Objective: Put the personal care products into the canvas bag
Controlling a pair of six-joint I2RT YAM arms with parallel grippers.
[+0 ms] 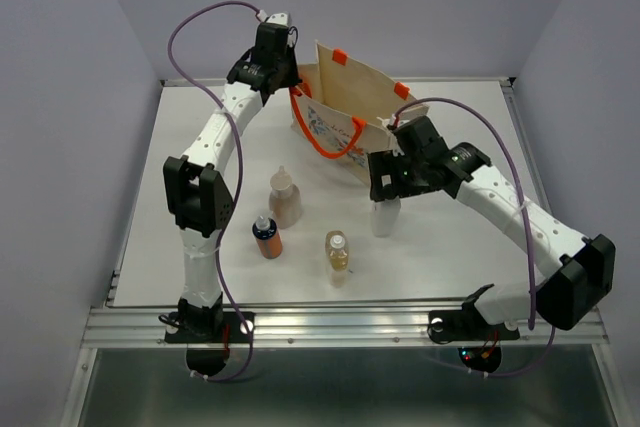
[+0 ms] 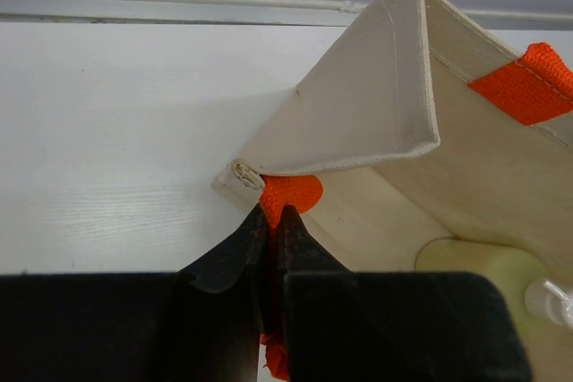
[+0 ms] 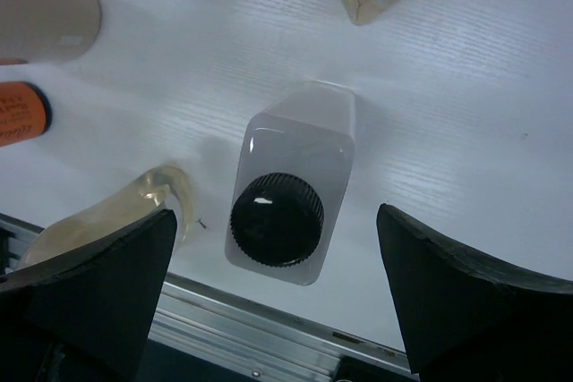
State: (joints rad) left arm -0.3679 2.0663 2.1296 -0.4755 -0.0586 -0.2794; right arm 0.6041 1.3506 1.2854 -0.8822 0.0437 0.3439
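At 12 o'clock on the table (image 1: pixel 450 247), the canvas bag (image 1: pixel 352 82) stands with its mouth gaping, likely because the left gripper (image 2: pixel 271 216), pressed tight on an orange tab (image 2: pixel 294 192), holds that corner. A pale yellow-green bottle (image 2: pixel 488 266) seems to lie inside. At 5 o'clock of the bag, the right gripper (image 3: pixel 276 214) hangs spread wide, straddling the white bottle (image 3: pixel 300 145) for a grasp. The peach-pink bottle (image 1: pixel 285 197), orange-brown bottle (image 1: pixel 266 235) and amber bottle (image 1: pixel 338 252) wait toward 7 o'clock. White wood-grain top, pale lavender walls (image 1: pixel 60 97).

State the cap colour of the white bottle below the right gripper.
The cap is black; the right wrist view shows it best.
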